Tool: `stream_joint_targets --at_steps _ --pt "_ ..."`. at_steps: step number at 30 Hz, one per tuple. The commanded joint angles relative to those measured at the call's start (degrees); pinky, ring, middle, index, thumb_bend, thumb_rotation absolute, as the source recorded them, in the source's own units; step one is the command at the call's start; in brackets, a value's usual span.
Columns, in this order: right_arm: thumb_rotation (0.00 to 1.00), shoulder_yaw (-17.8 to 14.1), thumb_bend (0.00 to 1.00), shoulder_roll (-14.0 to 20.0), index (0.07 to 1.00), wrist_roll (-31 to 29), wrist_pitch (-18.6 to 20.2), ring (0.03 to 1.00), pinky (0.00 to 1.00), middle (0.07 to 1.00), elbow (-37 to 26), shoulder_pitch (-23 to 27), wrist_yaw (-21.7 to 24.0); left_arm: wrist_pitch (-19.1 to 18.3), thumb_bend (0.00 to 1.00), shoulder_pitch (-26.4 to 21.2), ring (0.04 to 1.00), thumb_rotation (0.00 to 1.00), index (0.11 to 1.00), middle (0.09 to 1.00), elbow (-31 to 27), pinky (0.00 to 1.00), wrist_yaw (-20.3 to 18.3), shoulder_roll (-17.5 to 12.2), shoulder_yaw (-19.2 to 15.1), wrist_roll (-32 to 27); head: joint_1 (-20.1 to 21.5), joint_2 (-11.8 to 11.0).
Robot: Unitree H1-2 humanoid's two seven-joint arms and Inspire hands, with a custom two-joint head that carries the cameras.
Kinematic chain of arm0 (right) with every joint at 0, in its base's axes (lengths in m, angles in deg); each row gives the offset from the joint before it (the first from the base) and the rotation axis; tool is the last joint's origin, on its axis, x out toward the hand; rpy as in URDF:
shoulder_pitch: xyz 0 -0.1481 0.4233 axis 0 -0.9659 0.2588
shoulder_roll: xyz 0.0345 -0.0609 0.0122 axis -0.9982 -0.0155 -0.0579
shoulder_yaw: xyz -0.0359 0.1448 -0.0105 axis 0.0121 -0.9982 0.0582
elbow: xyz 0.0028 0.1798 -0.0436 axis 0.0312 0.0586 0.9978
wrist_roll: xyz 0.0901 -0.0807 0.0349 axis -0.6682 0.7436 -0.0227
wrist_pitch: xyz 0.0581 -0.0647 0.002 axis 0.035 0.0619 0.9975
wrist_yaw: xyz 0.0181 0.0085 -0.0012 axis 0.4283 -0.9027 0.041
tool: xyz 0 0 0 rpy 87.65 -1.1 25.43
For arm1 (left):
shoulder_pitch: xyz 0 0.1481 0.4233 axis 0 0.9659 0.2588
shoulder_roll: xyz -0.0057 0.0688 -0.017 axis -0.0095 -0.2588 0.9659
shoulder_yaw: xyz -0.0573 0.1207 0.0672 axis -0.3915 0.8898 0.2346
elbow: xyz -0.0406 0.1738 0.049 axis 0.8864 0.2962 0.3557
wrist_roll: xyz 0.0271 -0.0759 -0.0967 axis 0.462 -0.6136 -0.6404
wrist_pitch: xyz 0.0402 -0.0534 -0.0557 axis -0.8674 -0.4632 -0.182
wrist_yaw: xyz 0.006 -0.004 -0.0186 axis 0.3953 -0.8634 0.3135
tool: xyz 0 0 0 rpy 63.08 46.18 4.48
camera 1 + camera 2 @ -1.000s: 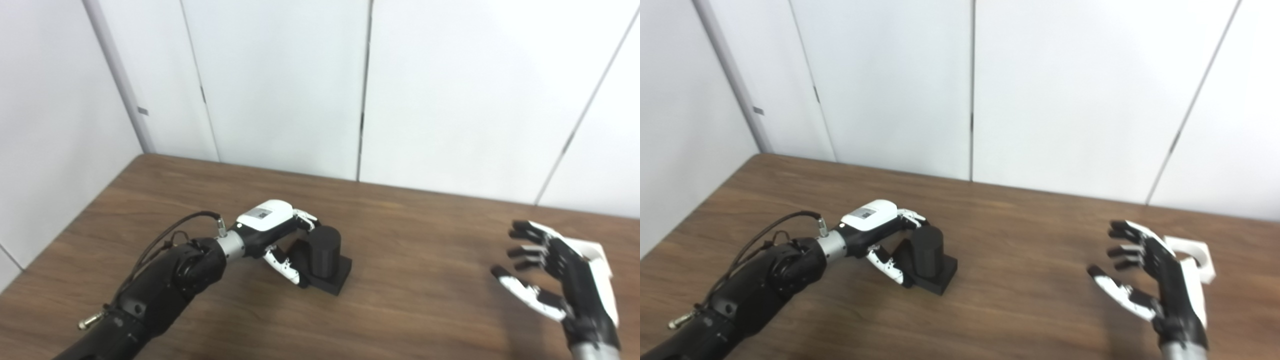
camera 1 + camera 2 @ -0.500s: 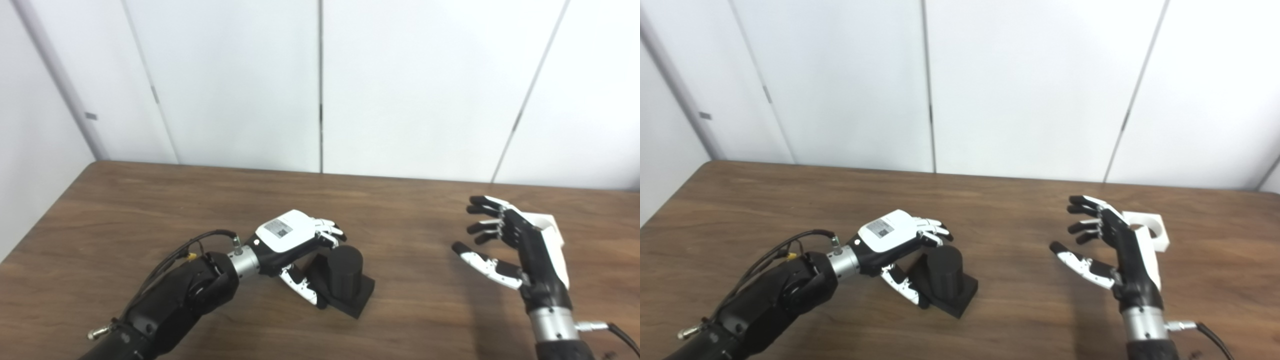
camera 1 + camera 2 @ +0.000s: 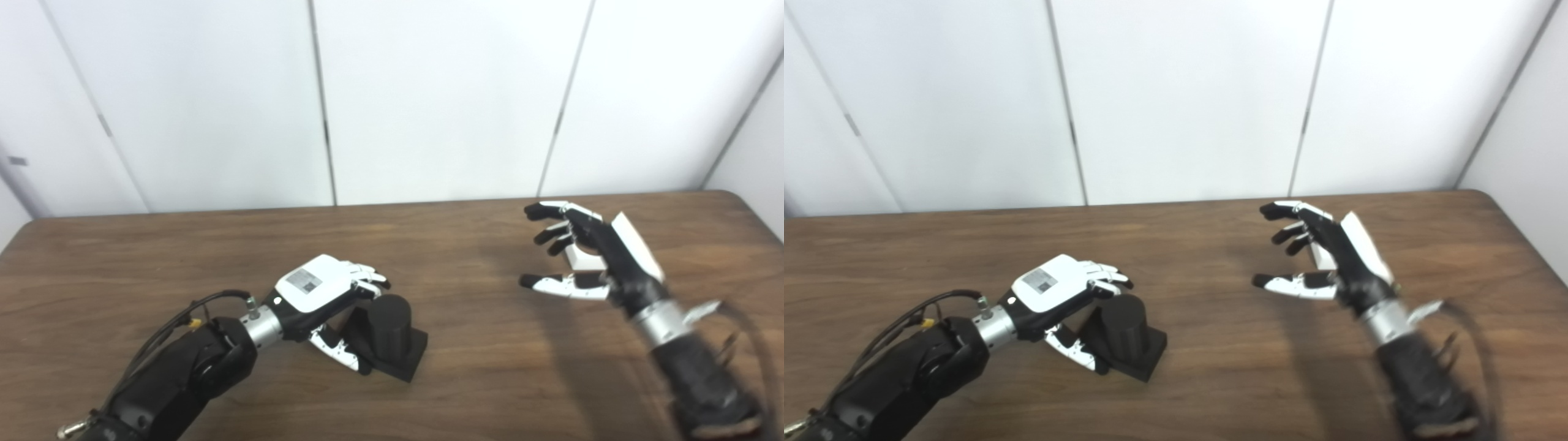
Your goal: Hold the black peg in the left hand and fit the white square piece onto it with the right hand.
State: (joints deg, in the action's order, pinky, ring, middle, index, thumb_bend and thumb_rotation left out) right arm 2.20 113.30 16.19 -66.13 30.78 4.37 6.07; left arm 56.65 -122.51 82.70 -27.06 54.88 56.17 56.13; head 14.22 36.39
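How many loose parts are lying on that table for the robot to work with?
2. The black peg stands left of centre, with the left hand around it. The white square piece is at the right, mostly hidden behind the open right hand. More could be hidden.

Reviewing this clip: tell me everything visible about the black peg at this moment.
The black peg is a matte black, plastic-looking piece: a short upright cylinder with a flat round top, rising from a flat square base. The base rests on the brown wooden table, left of centre. The left hand wraps it, fingers over the cylinder's top edge and thumb by the base's near side; firm contact cannot be confirmed. Nothing is fitted on it.
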Motion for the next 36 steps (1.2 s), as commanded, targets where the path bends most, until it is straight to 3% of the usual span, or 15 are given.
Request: stream_joint_targets --at_steps 1,6,9,11,15,22,36 --pt "0.04 -0.09 0.72 1.85 0.739 1.45 3.08 0.668 0.51 0.769 -3.37 2.43 1.89 1.02 0.52 2.50 0.851 0.07 0.490 0.834 0.91 0.79 -4.53 -0.26 4.03 3.75 0.78 -0.19" --pt "0.04 2.22 0.77 5.94 0.758 12.78 12.60 0.756 0.61 0.811 -5.77 4.74 4.72 1.02 0.52 2.59 0.858 0.07 0.490 0.837 0.83 0.80 -4.29 -1.45 4.56 2.36 6.66 -2.53" --pt "0.05 3.40 0.80 8.61 0.776 17.47 13.68 0.790 0.62 0.854 -4.43 6.84 6.59 1.03 0.52 2.41 0.843 0.07 0.490 0.828 0.95 0.78 -2.91 -2.46 5.40 1.73 8.96 -3.68" --pt "0.08 5.46 0.80 10.68 0.790 22.92 15.64 0.806 0.64 0.874 -3.62 8.68 9.33 1.04 0.52 2.21 0.838 0.07 0.490 0.825 1.31 0.77 -1.74 -3.29 6.36 1.68 12.26 -5.65" --pt "0.12 8.94 0.82 12.98 0.813 32.12 18.80 0.893 0.74 0.926 -1.36 12.10 13.41 1.04 0.52 1.84 0.824 0.06 0.489 0.807 1.77 0.75 0.64 -4.83 8.80 0.28 15.42 -7.73" --pt "0.07 9.48 0.86 13.86 0.815 34.45 17.59 0.922 0.82 0.939 3.57 15.08 14.56 1.04 0.52 0.94 0.824 0.06 0.489 0.809 3.31 0.76 3.14 -6.40 12.19 -2.60 18.03 -9.48" --pt "0.06 10.55 0.85 13.42 0.821 35.25 16.86 0.919 0.80 0.936 10.83 18.91 15.58 1.05 0.52 -2.01 0.875 0.07 0.491 0.855 8.30 0.81 10.60 -7.87 19.74 -3.96 18.79 -10.00"
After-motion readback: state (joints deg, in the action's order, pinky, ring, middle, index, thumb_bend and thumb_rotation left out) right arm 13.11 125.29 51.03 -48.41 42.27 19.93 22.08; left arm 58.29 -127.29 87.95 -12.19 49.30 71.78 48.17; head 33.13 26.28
